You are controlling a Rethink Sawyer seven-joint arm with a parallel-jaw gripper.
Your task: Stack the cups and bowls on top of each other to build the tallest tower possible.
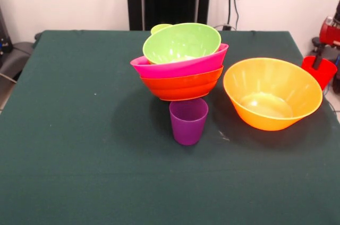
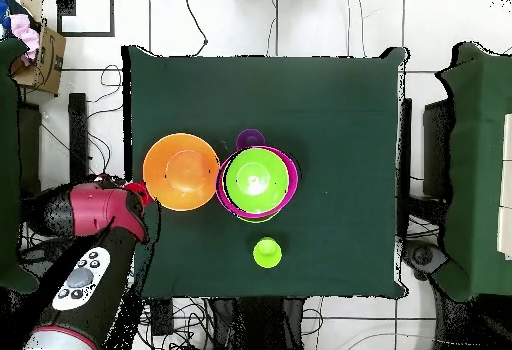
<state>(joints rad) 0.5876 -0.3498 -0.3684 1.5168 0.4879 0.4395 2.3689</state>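
- So, tower [image 1: 182,71] mid-table: red-orange bowl [image 1: 183,88] under pink bowl [image 1: 180,65] under green bowl [image 1: 183,43], tilted, prob. nested loosely.
- Purple cup [image 1: 188,121] just in front of tower, touching or not, can't tell.
- Orange bowl [image 1: 272,93] beside tower, unstacked; green cup [image 2: 266,252] behind it.
- Arm [image 2: 95,236] parked off table [image 1: 79,145]; red cup [image 1: 320,71] at its end, grip state can't tell.

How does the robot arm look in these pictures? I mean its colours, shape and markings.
In the overhead view the arm is thick and rounded, with red and black shells. A grey oval panel carrying dark buttons sits on one link. The gripper itself cannot be made out clearly.
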